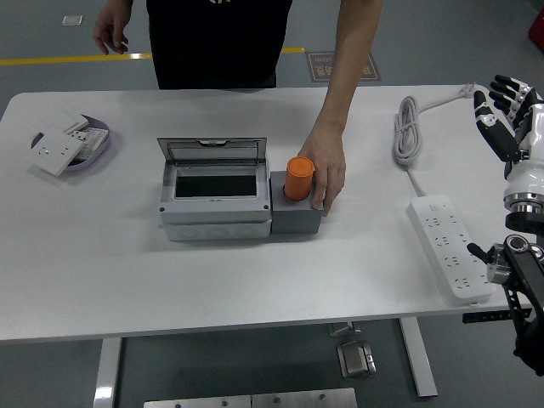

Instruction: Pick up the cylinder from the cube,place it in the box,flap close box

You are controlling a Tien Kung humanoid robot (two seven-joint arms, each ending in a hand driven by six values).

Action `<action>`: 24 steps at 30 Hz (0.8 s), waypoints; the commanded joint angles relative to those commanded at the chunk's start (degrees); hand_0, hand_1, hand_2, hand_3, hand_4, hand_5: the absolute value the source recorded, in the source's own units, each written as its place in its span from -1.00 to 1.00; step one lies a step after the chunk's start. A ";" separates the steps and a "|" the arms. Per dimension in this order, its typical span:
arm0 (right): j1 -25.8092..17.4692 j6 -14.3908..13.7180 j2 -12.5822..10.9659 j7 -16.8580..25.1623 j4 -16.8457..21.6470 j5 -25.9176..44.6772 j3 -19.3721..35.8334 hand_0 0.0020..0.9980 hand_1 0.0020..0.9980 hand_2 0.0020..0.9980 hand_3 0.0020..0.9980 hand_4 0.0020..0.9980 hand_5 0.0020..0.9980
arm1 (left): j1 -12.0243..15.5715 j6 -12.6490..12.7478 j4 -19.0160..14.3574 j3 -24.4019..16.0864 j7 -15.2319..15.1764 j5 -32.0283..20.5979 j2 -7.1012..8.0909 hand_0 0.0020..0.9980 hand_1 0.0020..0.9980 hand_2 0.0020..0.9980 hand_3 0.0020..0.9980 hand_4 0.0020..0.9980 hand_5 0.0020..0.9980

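An orange cylinder [298, 178] stands upright in the top of a grey cube [297, 218] at the centre of the frame, on the white table [255, 289]. A person at the far side reaches down from the top of the frame; one hand [325, 168] rests against the cube's right side, just beside the cylinder, and the other hand [111, 29] hangs off the table at the upper left. Touching the cube's left side sits a grey box [216, 201] with its clear lid [213, 152] tilted up at the back; its dark inside shows nothing in it. At the left edge of the frame a purple dish [95, 146] holds white wall sockets [55, 146], one lying partly over its rim. On the right side of the table a white power strip [450, 247] lies lengthwise, its coiled cable [410, 130] above it. The robot's right hand [507, 115] is raised at the upper right edge of the frame, well apart from the cube, its fingers spread wide and holding nothing. The left arm is out of view.
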 joint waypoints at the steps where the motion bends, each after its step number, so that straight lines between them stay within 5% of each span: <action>1: -0.05 -0.02 0.03 0.07 0.02 -0.01 0.02 0.57 0.42 0.44 0.36 0.51 -0.42 | 0.00 -0.01 0.00 -0.01 0.00 0.03 0.00 0.15 0.18 0.10 0.15 0.21 -0.54; 13: -1.07 0.10 0.53 1.66 1.90 0.65 -1.65 0.44 0.38 0.41 0.38 0.53 -0.46 | 0.04 -0.11 0.00 -0.06 0.03 0.20 -0.19 0.15 0.18 0.10 0.15 0.21 -0.54; 24: 2.84 0.70 3.68 3.01 -0.42 -0.62 -11.10 0.29 0.29 0.23 0.30 0.57 -0.51 | -0.04 -0.25 0.00 -0.14 0.08 0.51 -0.17 0.15 0.18 0.10 0.15 0.21 -0.54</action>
